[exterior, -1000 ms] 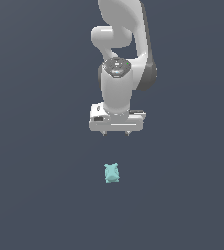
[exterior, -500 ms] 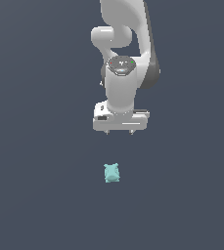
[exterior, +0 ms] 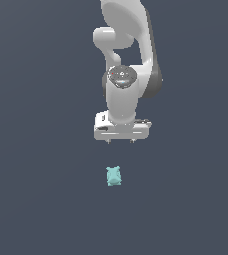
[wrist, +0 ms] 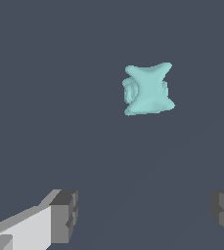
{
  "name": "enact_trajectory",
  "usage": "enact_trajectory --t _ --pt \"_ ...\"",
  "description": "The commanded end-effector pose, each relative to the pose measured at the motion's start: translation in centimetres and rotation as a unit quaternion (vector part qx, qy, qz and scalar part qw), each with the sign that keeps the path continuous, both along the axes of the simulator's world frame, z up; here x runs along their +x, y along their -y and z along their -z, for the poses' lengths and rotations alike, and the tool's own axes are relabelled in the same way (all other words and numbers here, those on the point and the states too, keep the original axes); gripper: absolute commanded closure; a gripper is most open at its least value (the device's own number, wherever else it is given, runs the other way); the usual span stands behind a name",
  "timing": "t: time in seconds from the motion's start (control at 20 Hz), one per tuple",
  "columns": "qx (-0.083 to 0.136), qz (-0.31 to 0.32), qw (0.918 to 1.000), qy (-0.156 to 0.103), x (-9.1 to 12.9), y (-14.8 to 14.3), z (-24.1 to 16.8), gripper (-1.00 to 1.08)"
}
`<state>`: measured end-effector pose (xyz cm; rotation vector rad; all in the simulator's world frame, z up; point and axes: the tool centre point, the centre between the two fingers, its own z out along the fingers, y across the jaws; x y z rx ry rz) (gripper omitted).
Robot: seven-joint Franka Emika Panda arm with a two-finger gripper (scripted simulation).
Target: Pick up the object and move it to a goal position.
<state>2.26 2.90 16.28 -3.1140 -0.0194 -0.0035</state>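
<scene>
The object [exterior: 114,177] is a small pale teal lumpy blob with corner nubs, lying on the dark grey floor. It also shows in the wrist view [wrist: 148,89]. My white gripper [exterior: 120,142] hangs above it and a little behind, apart from it, pointing down. Its jaws stand wide apart with nothing between them. In the wrist view both grey fingertips [wrist: 64,216] show with a broad gap, and the blob lies beyond them, not between them.
The white arm [exterior: 128,64] rises behind the gripper. The floor [exterior: 36,199] is a plain dark grey surface with no other objects in view.
The gripper has come lower and slightly toward the exterior view's right, closer to the blob. The blob has not moved.
</scene>
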Motion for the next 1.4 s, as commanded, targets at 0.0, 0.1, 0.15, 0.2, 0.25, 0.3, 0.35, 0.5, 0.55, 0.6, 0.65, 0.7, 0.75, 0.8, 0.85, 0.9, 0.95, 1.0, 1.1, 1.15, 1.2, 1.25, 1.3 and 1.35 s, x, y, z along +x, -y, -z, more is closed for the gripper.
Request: enact_trajectory --t 0.0,0.1,0.15,0.2,0.25,0.3,0.35,0.5,0.55,0.6,0.65,0.7,0.75,0.8,0.85,0.9,0.95,1.0,1.1,1.15,1.2,1.25,1.3,1.35 --pt "-0.001 -0.003 1.0000 0.000 1.0 0.2 0.5 -0.92" --pt "-0.002 -0.007 1.0000 0.000 2.0 0.4 1.0 -0.92" --pt "-0.003 -0.008 1.0000 0.000 2.5 0.5 1.3 -0.92" --pt "-0.004 -0.010 0.9999 0.000 3.0 0.6 1.6 -0.92" --pt "-0.004 -0.012 0.9999 0.000 3.6 0.8 1.9 -0.92" --pt "-0.005 -0.014 0.9999 0.000 4.1 0.9 2.3 -0.92" --pt "-0.006 -0.016 0.9999 0.000 4.7 1.0 2.6 -0.92" --pt "-0.008 -0.022 0.9997 0.000 6.2 1.4 3.7 -0.92" --pt "-0.008 -0.024 0.9997 0.000 6.6 1.6 4.1 -0.92" --pt "-0.009 -0.025 0.9996 0.000 7.0 1.7 4.4 -0.92" --pt "-0.010 -0.027 0.9996 0.000 7.4 1.8 4.8 -0.92" --pt "-0.010 -0.028 0.9995 0.000 7.7 1.9 5.1 -0.92" --pt "-0.011 -0.030 0.9995 0.000 8.0 2.1 5.3 -0.92" --pt "-0.011 -0.031 0.9995 0.000 8.3 2.2 5.6 -0.92" --pt "-0.012 -0.032 0.9994 0.000 8.5 2.2 5.9 -0.92" --pt "-0.012 -0.033 0.9994 0.000 8.8 2.3 6.1 -0.92" --pt "-0.012 -0.034 0.9993 0.000 9.0 2.4 6.3 -0.92" --pt "-0.013 -0.035 0.9993 0.000 9.1 2.5 6.5 -0.92" --pt "-0.013 -0.036 0.9993 0.000 9.4 2.6 6.8 -0.92" --pt "-0.013 -0.037 0.9992 0.000 9.5 2.7 6.9 -0.92" --pt "-0.013 -0.037 0.9992 0.000 9.6 2.7 7.0 -0.92" --pt "-0.014 -0.037 0.9992 -0.001 9.7 2.7 7.1 -0.92" --pt "-0.014 -0.038 0.9992 -0.001 9.8 2.7 7.2 -0.92" --pt "-0.014 -0.038 0.9992 -0.001 9.8 2.8 7.2 -0.92"
